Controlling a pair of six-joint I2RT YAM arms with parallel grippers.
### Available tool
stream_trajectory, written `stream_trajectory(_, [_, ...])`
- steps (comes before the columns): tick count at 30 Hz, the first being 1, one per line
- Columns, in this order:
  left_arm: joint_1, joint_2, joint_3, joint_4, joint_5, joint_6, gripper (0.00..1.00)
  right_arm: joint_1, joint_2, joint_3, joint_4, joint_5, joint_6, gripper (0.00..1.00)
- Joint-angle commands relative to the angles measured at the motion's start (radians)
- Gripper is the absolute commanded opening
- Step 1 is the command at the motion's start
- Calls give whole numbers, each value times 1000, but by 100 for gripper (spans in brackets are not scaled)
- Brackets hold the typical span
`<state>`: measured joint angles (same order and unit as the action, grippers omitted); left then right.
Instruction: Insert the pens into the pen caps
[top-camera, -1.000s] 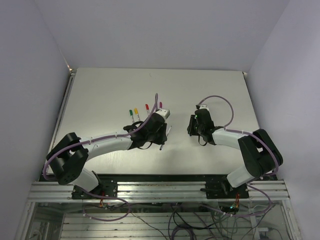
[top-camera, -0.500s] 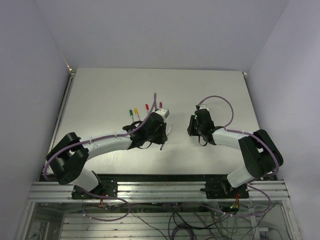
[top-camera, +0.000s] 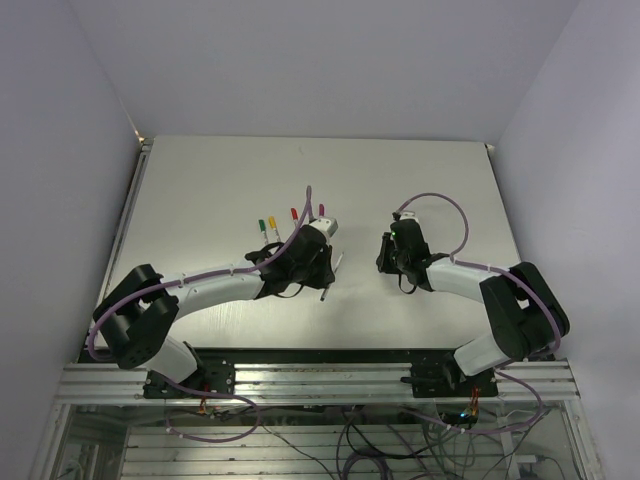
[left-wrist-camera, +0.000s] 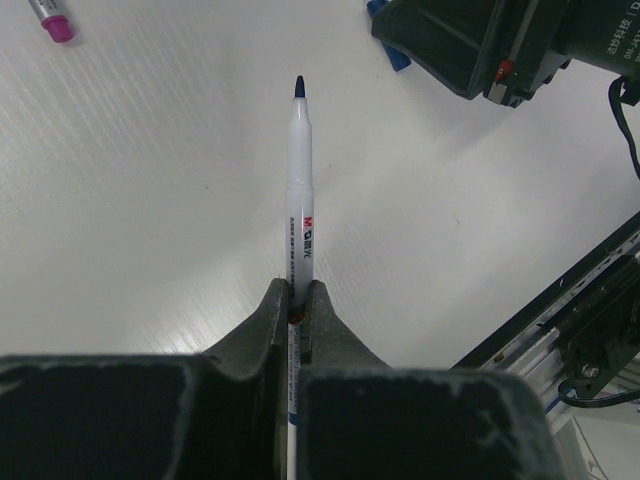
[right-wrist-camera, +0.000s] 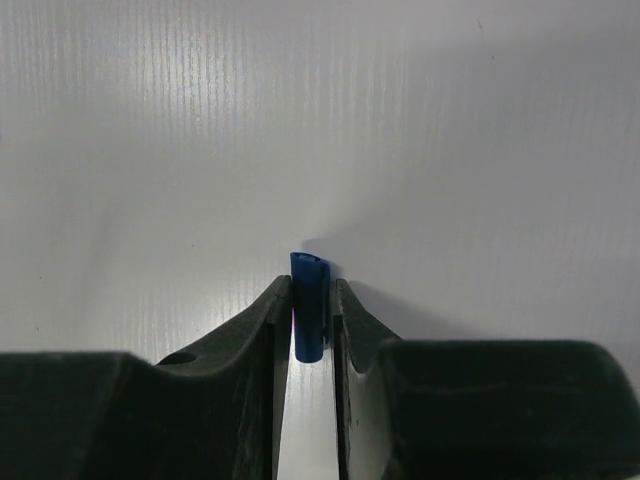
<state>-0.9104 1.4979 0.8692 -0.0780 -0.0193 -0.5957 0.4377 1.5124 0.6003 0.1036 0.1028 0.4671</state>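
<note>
One held | left gripper (left-wrist-camera: 297, 292): blue pen (left-wrist-camera: 298, 170); right gripper (right-wrist-camera: 310, 288): closing around blue cap (right-wrist-camera: 308, 272)

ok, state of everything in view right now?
left gripper: shut on blue pen
blue pen: uncapped, gripped by its barrel
right gripper: closing around blue cap
blue cap: not yet gripped, off its pen
purple pen: capped, lying loose
green pen: lying loose, cap unclear
yellow pen: same
red pen: same

The pen (left-wrist-camera: 299, 190) is white with a dark blue tip and red-and-blue print; the cap (right-wrist-camera: 309, 300) is blue; the table (right-wrist-camera: 450, 120) is white, finely ribbed; the left tool (left-wrist-camera: 297, 293) and right tool (right-wrist-camera: 310, 289) are dark grey.
</note>
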Motion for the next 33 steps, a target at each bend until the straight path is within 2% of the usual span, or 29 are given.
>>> stream_trajectory(1, [7, -2, -9, 34, 25, -9, 7, 4, 31, -28, -117, -17, 7, 17])
stream_trajectory(4, [8, 0, -10, 36, 27, -9, 7, 10, 57, -10, -160, -6, 5, 15])
stream_trajectory(8, [7, 7, -11, 40, 34, -12, 7, 26, 101, 16, -215, 25, 3, 27])
stream_trajectory(10, [9, 8, -13, 44, 36, -13, 7, 34, 117, 24, -234, 47, 6, 30])
stream_trajectory(21, [8, 14, -7, 41, 39, -13, 7, 134, 192, 95, -390, 181, 85, 31])
stream_trajectory(28, [11, 16, -8, 44, 41, -16, 7, 182, 244, 145, -467, 234, 119, 26])
stream_trajectory(31, [13, 14, -8, 45, 40, -16, 7, 190, 264, 162, -496, 240, 126, 17])
stream_trajectory(33, [12, 15, -5, 42, 41, -14, 7, 197, 272, 170, -517, 246, 132, 5])
